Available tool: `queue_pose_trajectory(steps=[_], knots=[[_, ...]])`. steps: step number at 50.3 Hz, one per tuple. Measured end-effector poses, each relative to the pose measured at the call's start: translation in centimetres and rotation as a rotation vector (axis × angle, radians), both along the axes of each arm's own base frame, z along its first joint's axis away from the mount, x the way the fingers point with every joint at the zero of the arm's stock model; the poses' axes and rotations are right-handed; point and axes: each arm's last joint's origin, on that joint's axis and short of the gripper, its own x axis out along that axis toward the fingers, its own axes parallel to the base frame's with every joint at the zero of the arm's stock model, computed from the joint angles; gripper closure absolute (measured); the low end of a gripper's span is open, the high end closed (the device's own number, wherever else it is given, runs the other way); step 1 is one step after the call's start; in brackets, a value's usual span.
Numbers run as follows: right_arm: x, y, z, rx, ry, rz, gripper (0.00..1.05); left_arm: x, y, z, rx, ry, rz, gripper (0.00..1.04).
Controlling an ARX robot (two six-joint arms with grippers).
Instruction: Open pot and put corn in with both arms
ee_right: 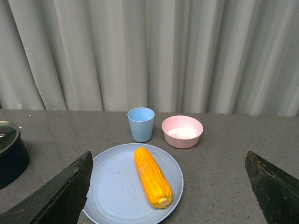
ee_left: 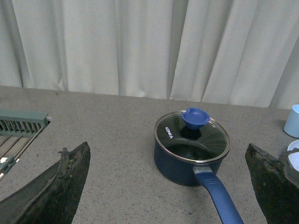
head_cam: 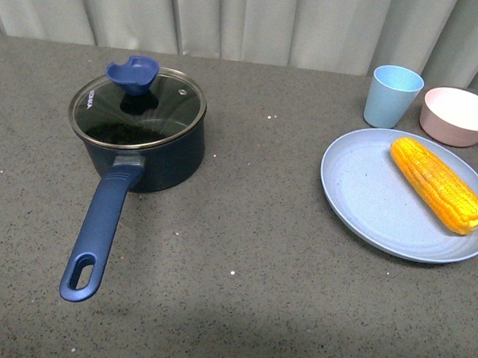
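The navy pot stands on the grey table at the left, its glass lid with a blue knob shut on it. The long blue handle points toward me. A yellow corn cob lies on a pale blue plate at the right. Neither arm shows in the front view. My left gripper hangs open short of the pot, facing it. My right gripper hangs open short of the plate, with nothing between its fingers.
A light blue cup and a pink bowl stand behind the plate. A green rack lies at the far left in the left wrist view. Grey curtains close off the back of the table.
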Motion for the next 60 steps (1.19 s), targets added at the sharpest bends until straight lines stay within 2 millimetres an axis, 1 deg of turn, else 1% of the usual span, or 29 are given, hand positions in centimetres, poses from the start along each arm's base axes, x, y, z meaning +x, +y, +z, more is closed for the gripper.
queue_pose_trajectory(steps=[52, 56, 60], knots=[[0.0, 0.0, 0.0, 0.000, 0.000, 0.000, 0.09, 0.0, 0.0, 0.0, 0.000, 0.000, 0.000, 0.06], [0.0, 0.0, 0.0, 0.000, 0.000, -0.001, 0.09, 0.3, 0.1, -0.4, -0.014, 0.097, -0.091, 0.06], [0.0, 0.0, 0.0, 0.000, 0.000, -0.001, 0.09, 1.8, 0.0, -0.9, -0.037, 0.173, -0.083, 0.06]])
